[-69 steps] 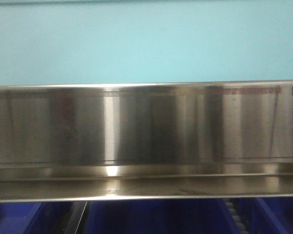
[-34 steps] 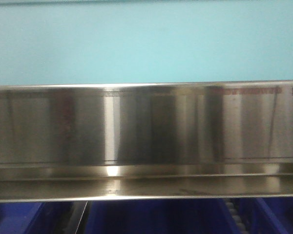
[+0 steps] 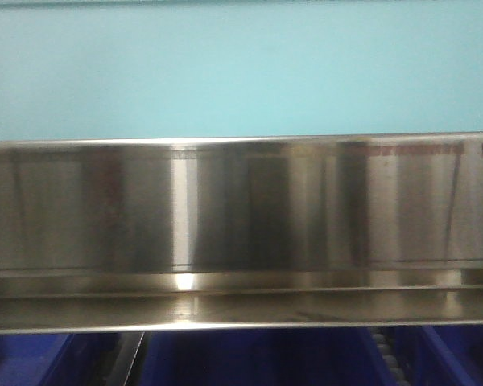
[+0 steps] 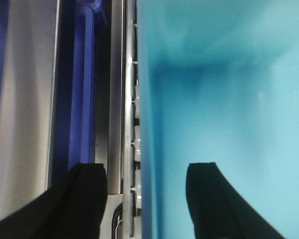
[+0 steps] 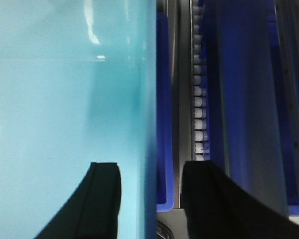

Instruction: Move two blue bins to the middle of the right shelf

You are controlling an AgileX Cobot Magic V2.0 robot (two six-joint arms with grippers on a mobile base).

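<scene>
bin (image 3: 241,72), pale blue, sits above steel shelf rail (image 3: 241,209); your left fingers (image 4: 84,199) and right fingers (image 5: 102,199) stand spread, each pair astride one side wall, gaps showing.

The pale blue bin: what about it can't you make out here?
Front view: pale blue bin overflows the frame, ends cut off; steel rail hides its base.
Wrist views: only one wall each, too close; one bin or two, cannot tell.
Dark blue bins: cut off by the bottom edge.
</scene>
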